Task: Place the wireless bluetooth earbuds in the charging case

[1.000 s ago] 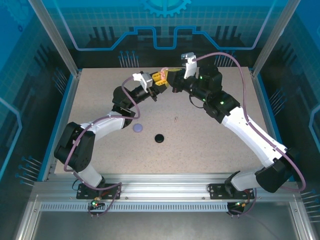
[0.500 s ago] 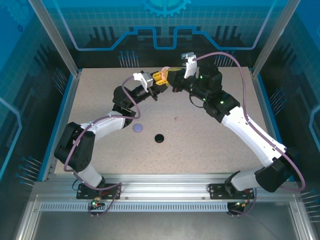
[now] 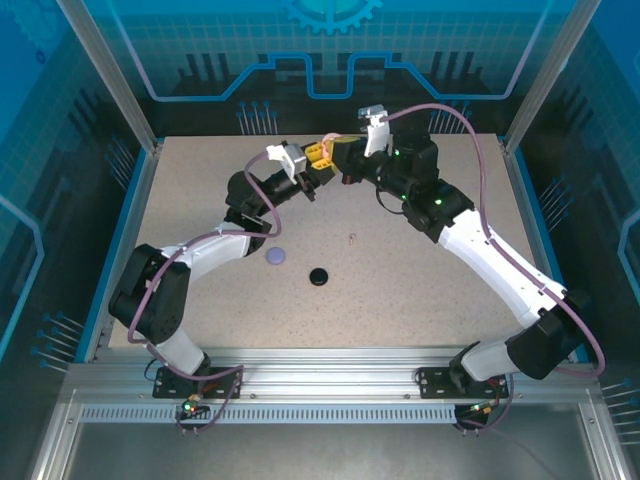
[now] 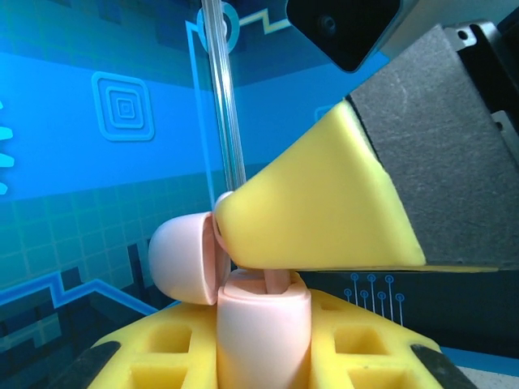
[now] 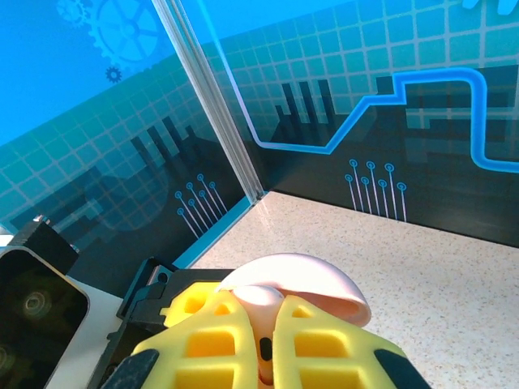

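**Pink earbud (image 4: pixel 276 281) sitting right at the mouth of its case**

So both arms meet up in the air over the far middle of the table (image 3: pixel 420 290). The left gripper (image 3: pixel 317 158) has its yellow fingers clamped tight on the pink charging case (image 4: pixel 263 340), holding it upright with the lid (image 4: pixel 182 259) flipped open and tilted off to one side.

The right gripper (image 5: pixel 263 340) comes in from the other side with its fingers squeezed narrow, and the pink earbud is pinched between the tips. From the left wrist view a bit of pink sticks out under the right gripper's yellow fingertip (image 4: pixel 324 211) and reaches down into the open top of the case. I can't tell whether it's seated. From the right wrist view the open lid curves just past the fingertips.

Down on the table, well apart from all that:
- a lavender case (image 3: pixel 276 257) near the left arm
- a black case (image 3: pixel 319 276) just beside it, toward the middle
- a loose earbud (image 3: pixel 352 238) lying on its own, too tiny to call the colour
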Available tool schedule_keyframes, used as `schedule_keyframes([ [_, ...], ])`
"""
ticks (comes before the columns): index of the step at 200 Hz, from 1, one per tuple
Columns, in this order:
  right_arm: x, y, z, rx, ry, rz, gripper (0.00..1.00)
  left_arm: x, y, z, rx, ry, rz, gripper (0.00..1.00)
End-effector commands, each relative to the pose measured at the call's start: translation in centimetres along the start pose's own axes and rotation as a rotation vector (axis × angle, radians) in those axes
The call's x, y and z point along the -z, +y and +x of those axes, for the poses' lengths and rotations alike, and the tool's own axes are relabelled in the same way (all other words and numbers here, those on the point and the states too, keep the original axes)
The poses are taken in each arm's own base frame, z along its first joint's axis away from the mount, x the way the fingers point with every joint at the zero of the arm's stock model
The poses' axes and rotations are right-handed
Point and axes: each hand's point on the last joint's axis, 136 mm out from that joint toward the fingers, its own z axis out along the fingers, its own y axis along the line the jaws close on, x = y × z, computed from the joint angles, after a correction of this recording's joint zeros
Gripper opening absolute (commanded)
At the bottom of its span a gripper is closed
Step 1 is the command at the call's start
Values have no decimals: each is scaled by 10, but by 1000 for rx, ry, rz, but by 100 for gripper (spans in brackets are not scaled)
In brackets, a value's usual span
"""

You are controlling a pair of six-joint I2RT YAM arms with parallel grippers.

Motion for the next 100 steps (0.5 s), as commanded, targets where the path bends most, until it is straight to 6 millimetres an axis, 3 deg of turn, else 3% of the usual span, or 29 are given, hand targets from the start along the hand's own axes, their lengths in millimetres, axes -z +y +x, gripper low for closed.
schedule_keyframes([
  [1, -6, -9, 23, 39, 79, 17, 7, -3, -7, -41, -96, -107, 14, 0],
  [52, -2, 5, 33, 110, 128, -68, 10, -4, -6, -42, -85, -114, 12, 0],
  [100, -1, 7, 13, 58, 94, -45, 25, -4, -5, -33, -62, -103, 7, 0],
])
